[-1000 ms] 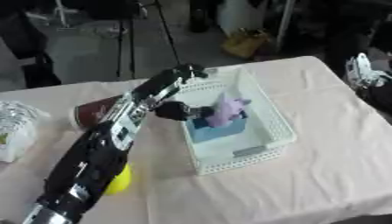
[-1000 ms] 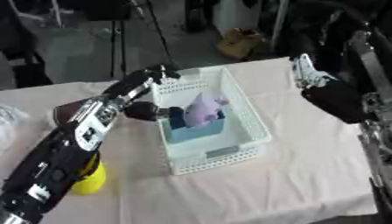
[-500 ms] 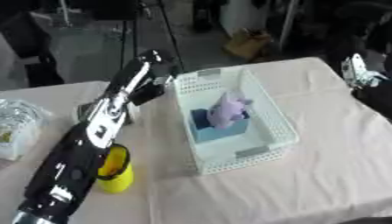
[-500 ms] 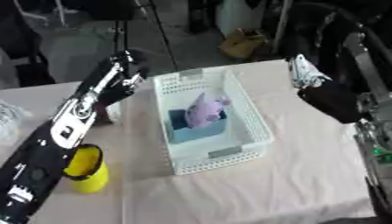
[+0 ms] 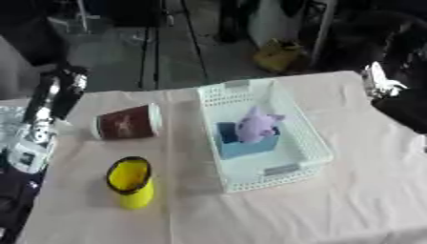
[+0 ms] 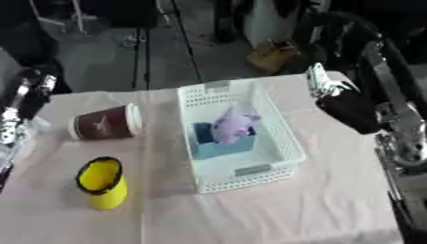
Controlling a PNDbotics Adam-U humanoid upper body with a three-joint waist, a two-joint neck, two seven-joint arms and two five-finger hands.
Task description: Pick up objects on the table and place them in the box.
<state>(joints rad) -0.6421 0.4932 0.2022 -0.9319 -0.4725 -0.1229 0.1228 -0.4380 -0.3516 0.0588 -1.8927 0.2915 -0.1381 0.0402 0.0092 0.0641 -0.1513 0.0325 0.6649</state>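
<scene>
Left hand (image 5: pixel 63 78) has withdrawn left of the basket (image 5: pixel 288 143); finger state cannot be told. Right hand (image 6: pixel 325 86) hovers right of it, fingers relaxed. Brown cup (image 5: pixel 125 122) lies sideways left of basket, lid toward it.

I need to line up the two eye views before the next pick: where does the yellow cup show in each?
Left eye view: the yellow cup stands lower left, below the brown paper cup lying on its side.
Right eye view: lower left, nearer the edge.
Shared landmark: the white basket to its right in both.
</scene>
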